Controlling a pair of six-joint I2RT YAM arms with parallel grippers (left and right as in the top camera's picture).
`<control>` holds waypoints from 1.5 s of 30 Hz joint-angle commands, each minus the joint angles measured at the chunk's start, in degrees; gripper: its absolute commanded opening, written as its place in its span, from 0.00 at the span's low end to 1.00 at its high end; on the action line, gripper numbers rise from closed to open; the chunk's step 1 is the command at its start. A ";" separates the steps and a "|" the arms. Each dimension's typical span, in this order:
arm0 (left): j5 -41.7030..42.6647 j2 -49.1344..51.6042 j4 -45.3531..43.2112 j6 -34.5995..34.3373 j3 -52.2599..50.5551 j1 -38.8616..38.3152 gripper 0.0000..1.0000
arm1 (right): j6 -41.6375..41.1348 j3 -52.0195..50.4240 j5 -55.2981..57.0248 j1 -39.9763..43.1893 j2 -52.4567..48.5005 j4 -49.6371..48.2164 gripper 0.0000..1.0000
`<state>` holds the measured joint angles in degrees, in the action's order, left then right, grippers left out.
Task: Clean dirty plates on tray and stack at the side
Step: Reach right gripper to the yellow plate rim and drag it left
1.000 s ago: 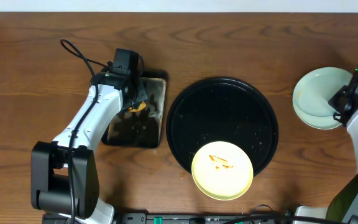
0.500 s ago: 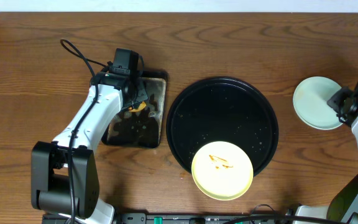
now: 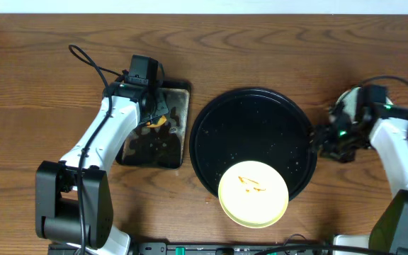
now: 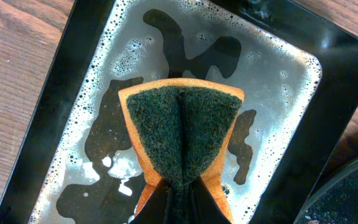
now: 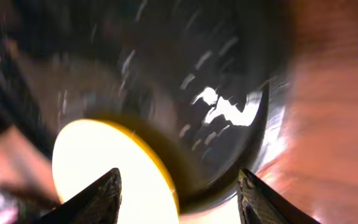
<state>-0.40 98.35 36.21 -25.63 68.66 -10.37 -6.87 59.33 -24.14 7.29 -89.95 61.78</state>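
The pale yellow dirty plate (image 3: 253,193) with an orange-brown streak lies on the front rim of the round black tray (image 3: 253,124). My right gripper (image 3: 322,142) hovers open and empty at the tray's right rim. In the blurred right wrist view its fingers (image 5: 179,180) spread over the yellow plate (image 5: 104,171) and the tray (image 5: 191,87). Only a mint plate edge (image 3: 343,101) shows behind the right arm. My left gripper (image 4: 179,190) is shut on the folded orange-and-green sponge (image 4: 182,134).
The sponge hangs over a small rectangular black tray (image 4: 331,87) of soapy water, left of the round tray (image 3: 137,152). A black cable (image 3: 91,64) loops behind the left arm. Bare wooden table (image 3: 275,49) surrounds both trays.
My right gripper opened off the mint plates at the far right and swung left to the round tray's right rim. The left arm and sponge have not moved.
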 commanded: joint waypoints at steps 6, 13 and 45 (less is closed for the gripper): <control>-0.92 -0.07 0.44 0.35 -0.44 0.17 0.08 | -3.93 -4.59 1.86 -9.84 -0.31 3.54 0.52; -0.92 -0.07 0.44 0.33 -0.44 0.17 0.08 | -5.11 -10.78 2.01 -12.85 -0.31 0.72 0.51; -0.92 -0.07 0.70 0.33 -0.44 0.17 0.08 | -8.52 -15.41 1.79 -15.52 -0.28 -20.31 0.01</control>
<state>-0.40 98.35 36.67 -25.65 68.66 -10.37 -14.68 43.99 -22.28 -7.66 -89.95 44.47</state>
